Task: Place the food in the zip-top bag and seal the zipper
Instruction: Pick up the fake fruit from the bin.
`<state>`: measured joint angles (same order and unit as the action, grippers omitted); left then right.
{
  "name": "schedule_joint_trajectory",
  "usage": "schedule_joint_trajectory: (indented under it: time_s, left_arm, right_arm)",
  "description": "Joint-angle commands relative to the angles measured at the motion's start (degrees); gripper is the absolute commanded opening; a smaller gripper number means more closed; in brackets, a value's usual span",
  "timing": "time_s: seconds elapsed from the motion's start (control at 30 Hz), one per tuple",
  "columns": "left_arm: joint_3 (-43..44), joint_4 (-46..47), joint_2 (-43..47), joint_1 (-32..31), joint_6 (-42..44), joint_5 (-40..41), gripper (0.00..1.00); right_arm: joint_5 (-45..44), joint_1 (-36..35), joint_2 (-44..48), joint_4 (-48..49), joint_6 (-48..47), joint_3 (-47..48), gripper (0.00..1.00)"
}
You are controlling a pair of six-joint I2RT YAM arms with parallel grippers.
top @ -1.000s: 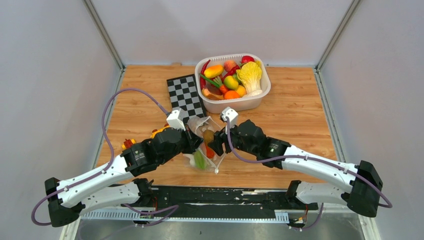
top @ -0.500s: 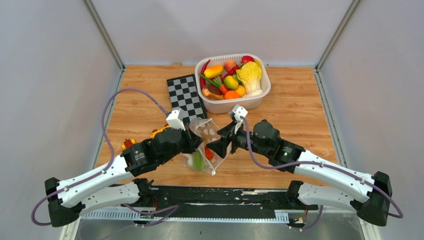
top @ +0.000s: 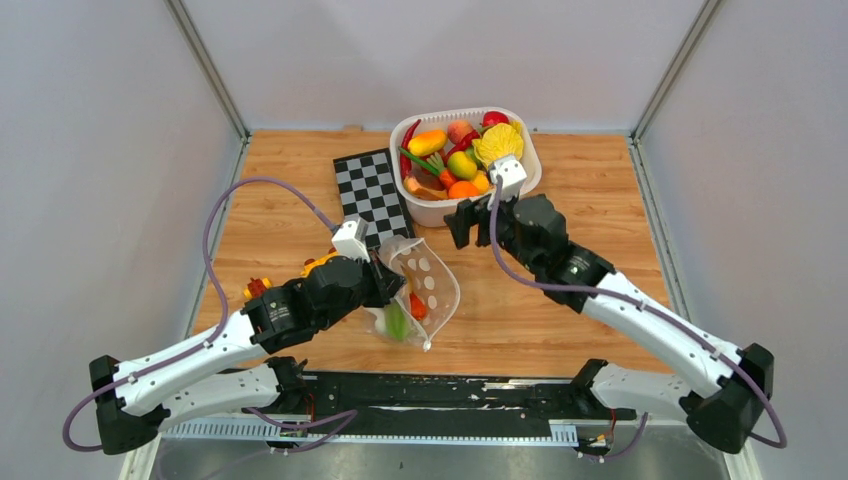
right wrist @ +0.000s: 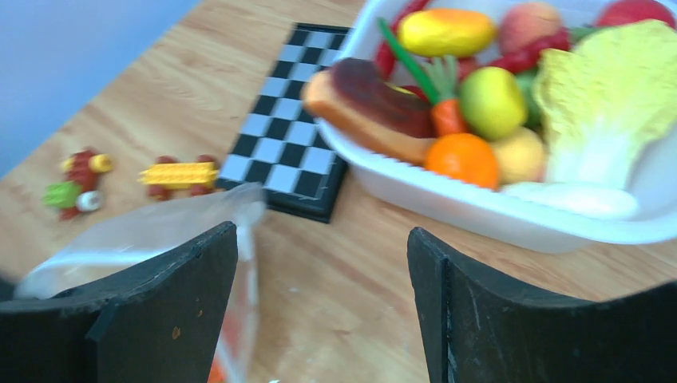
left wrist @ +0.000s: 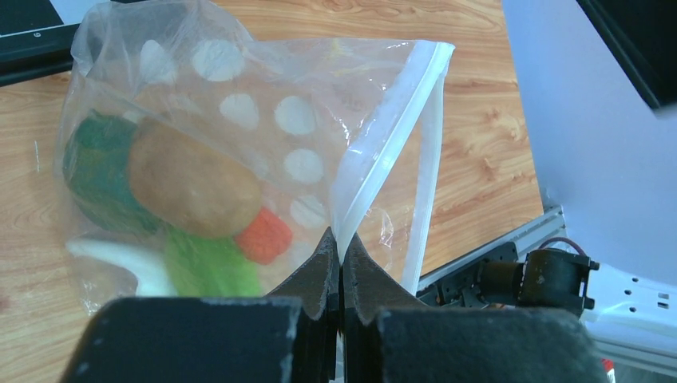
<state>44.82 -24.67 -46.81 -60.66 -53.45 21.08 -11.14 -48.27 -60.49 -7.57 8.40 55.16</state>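
The left tool [left wrist: 342, 254] was clamped shut on the zipper [left wrist: 397, 136] edge of the zip-top bag [top: 434, 285]. The bag stood propped on the desk [top: 560, 310], holding food [left wrist: 194, 185]: seemingly a potato, with green and orange pieces. The right tool [right wrist: 321, 239] hung wide open just before the white tub [top: 468, 209].

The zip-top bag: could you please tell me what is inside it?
Inside the zip-top bag: a brown potato-like piece, an orange-red piece, green pieces and a white stalk. Anything beneath them is covered.
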Motion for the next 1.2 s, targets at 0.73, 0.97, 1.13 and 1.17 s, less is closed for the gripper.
schedule_joint_trajectory:
  time_s: [0.73,0.97,1.13,1.17]
  left_arm:
    - [0.01,0.09,1.68,0.06,1.68,0.82,0.0]
    - [-0.13,0.17,1.88,0.04,1.6,1.01,0.0]
    - [-0.09,0.41,1.49,0.09,1.51,0.93,0.0]
    - [-0.08,0.5,1.46,0.04,1.51,0.87,0.0]
  right_arm:
    - [6.16,21.07,-51.48,-16.27,-12.13,44.94,0.83]
    - [5.54,21.06,-56.88,-14.33,-16.08,49.58,0.81]
    - [3.32,21.04,-61.81,-15.73,-17.23,54.87,0.8]
    - [3.29,21.05,-62.51,-15.61,-17.4,55.38,0.79]
